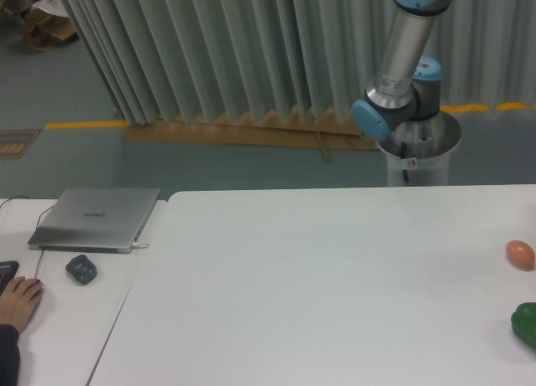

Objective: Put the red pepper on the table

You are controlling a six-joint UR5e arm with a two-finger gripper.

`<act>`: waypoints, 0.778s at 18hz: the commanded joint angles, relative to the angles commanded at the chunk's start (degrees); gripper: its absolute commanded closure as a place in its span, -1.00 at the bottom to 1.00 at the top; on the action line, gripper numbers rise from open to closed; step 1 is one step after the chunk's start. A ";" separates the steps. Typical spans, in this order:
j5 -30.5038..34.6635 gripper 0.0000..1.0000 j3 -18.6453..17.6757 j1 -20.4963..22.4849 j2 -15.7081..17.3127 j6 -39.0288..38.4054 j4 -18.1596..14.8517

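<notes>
A closed silver laptop lies at mid left, a dark grey mouse just below it. At the right edge sit a small orange egg-shaped object and, lower, a dark green pepper.

Soft, even, cool light with a greenish cast. The tabletop shows barely any shadows or glare. Detail is slightly soft throughout.

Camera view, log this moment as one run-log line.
arm: raised behind table | gripper: not in view | red pepper: not visible | green pepper: right edge
</notes>
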 joint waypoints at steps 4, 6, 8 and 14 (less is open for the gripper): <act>-6.95 0.41 0.00 -0.35 1.93 -5.44 -4.66; -7.14 0.41 -0.09 -2.97 2.98 -9.92 -5.19; -7.05 0.41 -0.26 -6.13 3.43 -15.28 -5.20; -7.31 0.41 0.35 -12.91 4.05 -25.66 -4.58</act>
